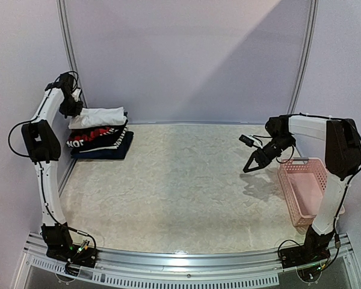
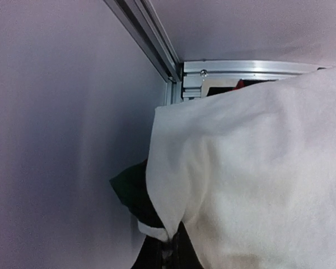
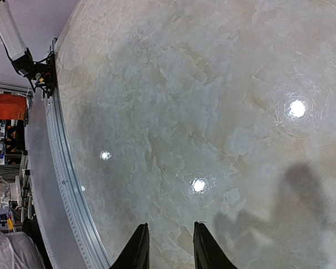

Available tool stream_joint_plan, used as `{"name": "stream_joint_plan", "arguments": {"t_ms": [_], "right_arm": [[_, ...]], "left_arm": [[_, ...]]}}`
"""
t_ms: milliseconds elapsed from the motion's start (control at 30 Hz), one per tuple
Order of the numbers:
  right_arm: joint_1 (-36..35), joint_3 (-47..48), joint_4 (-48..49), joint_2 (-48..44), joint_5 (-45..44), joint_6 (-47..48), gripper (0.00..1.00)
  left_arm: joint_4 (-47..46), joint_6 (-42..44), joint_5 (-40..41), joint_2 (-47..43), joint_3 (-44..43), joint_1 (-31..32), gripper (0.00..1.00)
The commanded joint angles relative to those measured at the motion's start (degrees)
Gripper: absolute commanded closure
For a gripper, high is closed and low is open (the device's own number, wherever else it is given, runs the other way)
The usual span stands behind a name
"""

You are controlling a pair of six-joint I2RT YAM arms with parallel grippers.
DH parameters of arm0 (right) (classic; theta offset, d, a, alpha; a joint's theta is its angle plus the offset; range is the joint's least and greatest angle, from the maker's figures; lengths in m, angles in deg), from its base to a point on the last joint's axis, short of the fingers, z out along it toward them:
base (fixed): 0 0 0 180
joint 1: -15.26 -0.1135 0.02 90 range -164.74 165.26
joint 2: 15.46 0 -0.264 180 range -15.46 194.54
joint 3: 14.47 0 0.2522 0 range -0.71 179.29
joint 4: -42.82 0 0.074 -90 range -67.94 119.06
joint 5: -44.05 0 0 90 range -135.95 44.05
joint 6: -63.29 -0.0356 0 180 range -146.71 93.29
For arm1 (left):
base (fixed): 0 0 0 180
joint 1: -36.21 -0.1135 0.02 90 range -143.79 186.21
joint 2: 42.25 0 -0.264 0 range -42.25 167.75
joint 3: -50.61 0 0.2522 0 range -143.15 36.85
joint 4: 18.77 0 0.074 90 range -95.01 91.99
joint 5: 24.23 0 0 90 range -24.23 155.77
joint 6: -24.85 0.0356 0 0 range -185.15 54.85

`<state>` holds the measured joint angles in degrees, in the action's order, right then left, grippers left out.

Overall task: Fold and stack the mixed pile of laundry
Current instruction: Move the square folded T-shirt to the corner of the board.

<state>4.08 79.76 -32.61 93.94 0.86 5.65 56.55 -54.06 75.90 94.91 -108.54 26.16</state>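
Note:
At the table's far left corner lies a stack of folded clothes: a white folded garment [image 1: 97, 116] on top, a dark tee with red and white print [image 1: 95, 137] under it, navy cloth [image 1: 102, 152] at the bottom. My left gripper [image 1: 74, 108] hangs at the stack's left end, shut on a pinched edge of the white garment [image 2: 252, 179]; its fingers [image 2: 169, 249] barely show beneath the cloth, with dark fabric [image 2: 131, 193] beside them. My right gripper [image 1: 251, 165] hovers above the table on the right, open and empty, its fingertips [image 3: 139, 235] over bare marble.
A pink slatted basket [image 1: 304, 189] stands at the right edge under the right arm. Aluminium frame posts [image 1: 65, 36] and the wall close in behind the stack. The metal rail [image 1: 186, 262] runs along the near edge.

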Motion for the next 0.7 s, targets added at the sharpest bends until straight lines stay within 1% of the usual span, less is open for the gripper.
{"name": "stream_joint_plan", "arguments": {"t_ms": [0, 67, 200, 233, 267, 300, 333, 367, 467, 567, 633, 667], "right_arm": [[0.13, -0.57, -0.30, 1.33, 0.46, 0.95, 0.73], [0.11, -0.66, -0.25, 1.42, 0.48, 1.03, 0.73], [0.06, -0.37, -0.61, 2.23, 0.74, 1.09, 0.73], [0.10, -0.32, -0.67, 2.37, 0.74, 1.19, 0.73], [0.10, -0.31, -0.77, 2.47, 0.74, 1.26, 0.73], [0.15, -0.31, -0.84, 2.41, 0.75, 1.34, 0.73], [0.11, -0.29, -0.94, 2.35, 0.82, 1.45, 0.73], [0.11, -0.38, -0.99, 2.27, 0.83, 1.54, 0.73], [0.11, -0.82, -0.91, 1.75, 0.74, 1.81, 0.73], [0.16, -0.92, -1.23, 1.52, 0.74, 2.22, 0.73], [0.14, -0.93, -1.38, 1.37, 0.75, 2.55, 0.73], [0.11, -0.93, -1.52, 1.22, 0.76, 2.74, 0.73]], "left_arm": [[-7.54, 3.49, 8.28, -0.70, -2.08, 1.08, 1.00], [-9.12, 3.99, 9.89, -1.17, -1.90, 1.32, 1.00], [-9.81, 3.45, 8.87, -1.32, -1.09, 1.41, 1.00], [-9.14, 3.44, 9.81, -1.20, -0.40, 1.53, 0.96], [-8.46, 3.53, 11.61, -0.95, 0.22, 1.78, 0.84], [-7.87, 3.59, 13.18, -0.84, 0.75, 1.97, 0.67], [-7.33, 3.36, 13.95, -1.11, 1.18, 2.10, 0.55], [-7.11, 2.93, 14.33, -1.99, 1.80, 2.46, 0.49], [-8.84, 1.81, 15.85, -6.77, 4.75, 4.95, 0.38], [-10.59, -0.82, 17.08, -13.35, 8.69, 9.42, 0.31], [-12.34, -4.12, 15.81, -18.77, 14.30, 12.21, 0.27], [-13.79, -5.31, 13.91, -21.76, 18.39, 13.46, 0.26]]}}
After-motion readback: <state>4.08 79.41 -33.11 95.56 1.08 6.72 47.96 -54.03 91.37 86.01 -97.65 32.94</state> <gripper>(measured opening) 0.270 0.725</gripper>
